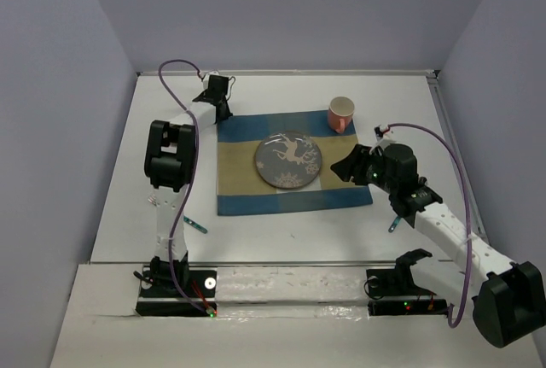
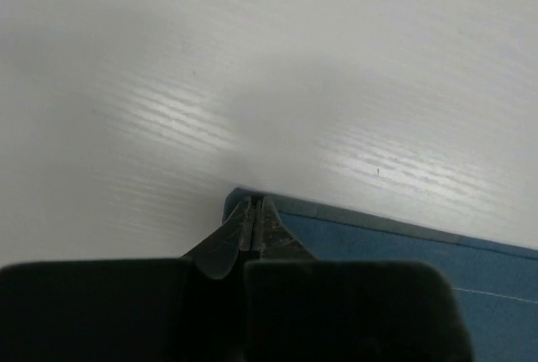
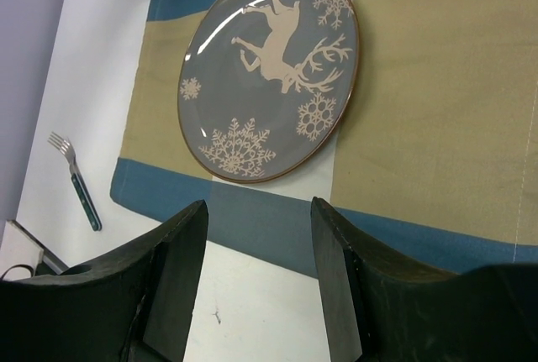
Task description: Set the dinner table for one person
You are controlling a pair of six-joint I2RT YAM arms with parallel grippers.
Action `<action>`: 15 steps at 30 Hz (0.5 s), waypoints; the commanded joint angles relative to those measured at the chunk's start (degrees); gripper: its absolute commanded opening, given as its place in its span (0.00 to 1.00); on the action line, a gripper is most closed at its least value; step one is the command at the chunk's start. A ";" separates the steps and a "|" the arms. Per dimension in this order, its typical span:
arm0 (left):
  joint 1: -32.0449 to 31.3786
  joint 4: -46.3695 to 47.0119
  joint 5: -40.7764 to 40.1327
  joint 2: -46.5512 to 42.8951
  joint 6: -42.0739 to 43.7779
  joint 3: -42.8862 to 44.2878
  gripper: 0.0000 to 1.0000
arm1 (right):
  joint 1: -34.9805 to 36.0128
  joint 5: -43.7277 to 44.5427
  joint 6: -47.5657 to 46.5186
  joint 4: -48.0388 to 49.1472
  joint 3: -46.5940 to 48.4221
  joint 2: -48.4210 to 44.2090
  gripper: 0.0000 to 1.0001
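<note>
White dinner table spreads under everything. Closest, a fork lies by the left arm. Next the right gripper hovers, jaws well apart, at the placemat edge beside the plate. Farthest, the left gripper pinches the placemat's far-left corner.

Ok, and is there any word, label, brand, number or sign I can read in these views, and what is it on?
None: no readable text in any view.
Plate: a deer and snowflakes, pictures only, no lettering.
Mug: no marking visible from above.
Placemat: plain blue and tan bands, no tag in view.
Fork: too small to show any stamp.
</note>
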 commanded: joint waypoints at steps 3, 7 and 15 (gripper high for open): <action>0.78 -5.22 -1.60 4.26 -0.09 7.11 0.00 | 0.30 2.83 -1.80 1.07 4.28 -0.12 0.58; 1.22 -6.81 -1.07 5.41 -0.26 9.40 0.00 | 0.30 3.80 -2.24 0.19 5.34 -0.82 0.58; 1.93 -4.69 1.65 -0.48 3.86 6.85 0.36 | 0.30 3.46 -2.85 0.01 6.13 0.15 0.58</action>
